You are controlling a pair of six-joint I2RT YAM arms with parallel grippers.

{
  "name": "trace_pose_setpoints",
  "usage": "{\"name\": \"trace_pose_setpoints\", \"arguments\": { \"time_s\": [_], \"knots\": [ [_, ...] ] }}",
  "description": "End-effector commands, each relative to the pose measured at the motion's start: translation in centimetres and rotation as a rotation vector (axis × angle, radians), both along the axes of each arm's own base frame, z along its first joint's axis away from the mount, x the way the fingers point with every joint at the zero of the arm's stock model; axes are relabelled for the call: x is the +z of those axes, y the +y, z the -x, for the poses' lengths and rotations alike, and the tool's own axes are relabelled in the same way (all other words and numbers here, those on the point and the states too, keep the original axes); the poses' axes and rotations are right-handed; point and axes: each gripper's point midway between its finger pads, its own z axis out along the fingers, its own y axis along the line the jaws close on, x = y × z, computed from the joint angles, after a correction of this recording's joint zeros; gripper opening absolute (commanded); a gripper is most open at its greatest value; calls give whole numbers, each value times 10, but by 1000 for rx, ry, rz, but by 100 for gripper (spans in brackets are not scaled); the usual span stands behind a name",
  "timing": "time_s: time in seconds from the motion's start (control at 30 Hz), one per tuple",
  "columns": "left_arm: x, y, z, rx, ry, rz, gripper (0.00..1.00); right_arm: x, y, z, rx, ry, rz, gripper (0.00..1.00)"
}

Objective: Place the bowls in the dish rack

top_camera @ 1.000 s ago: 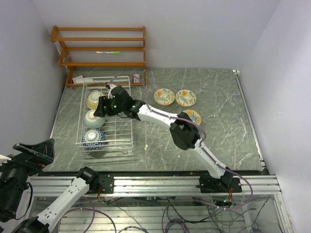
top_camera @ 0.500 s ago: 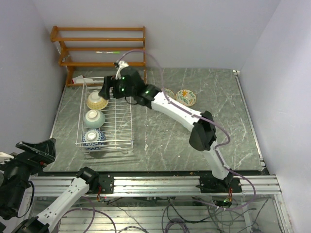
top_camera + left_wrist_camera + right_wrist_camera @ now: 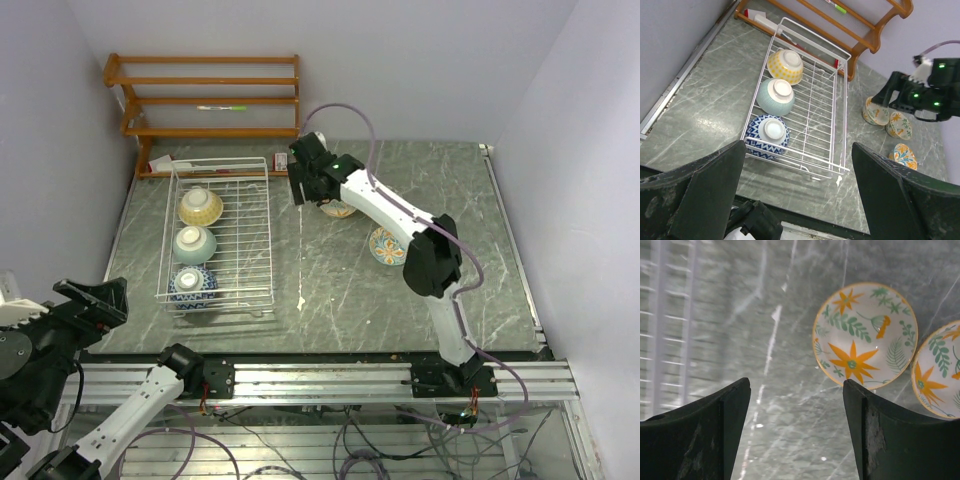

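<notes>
The white wire dish rack holds three upturned bowls in a row: a yellow one, a mint one and a blue zigzag one. In the left wrist view the rack sits centre, with three orange-flowered bowls on the table to its right. My right gripper hovers open over bare table between the rack and the nearest flowered bowl; its jaws hold nothing. My left gripper is open and empty, raised above the near left corner.
A brown wooden slatted shelf stands against the back wall behind the rack, a green pen lying on it. A small white scrap lies by the rack's near right corner. An aluminium rail runs along the front edge.
My right gripper has drawn out of the rack, leaving the yellow bowl there, and swung right to the flowered bowls with its jaws wider apart. The left arm has shifted slightly.
</notes>
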Motion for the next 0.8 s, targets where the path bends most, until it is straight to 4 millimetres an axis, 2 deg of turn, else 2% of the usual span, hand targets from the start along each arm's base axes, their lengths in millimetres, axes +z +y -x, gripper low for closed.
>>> {"name": "trace_pose_setpoints", "arguments": {
  "time_s": [0.0, 0.33, 0.47, 0.77],
  "knots": [
    [6, -5, -10, -5, -21, 4, 99, -44, -21, 6, 44, 55, 239, 74],
    [-9, 2, -5, 30, 7, 24, 99, -78, -37, -23, 51, 42, 275, 67],
    [-11, 4, -5, 46, 18, 16, 99, -88, -34, -30, 88, 41, 244, 60],
    [-17, 1, -12, 54, 33, 12, 99, -106, -18, -30, 166, 65, 182, 57]
  ]
}}
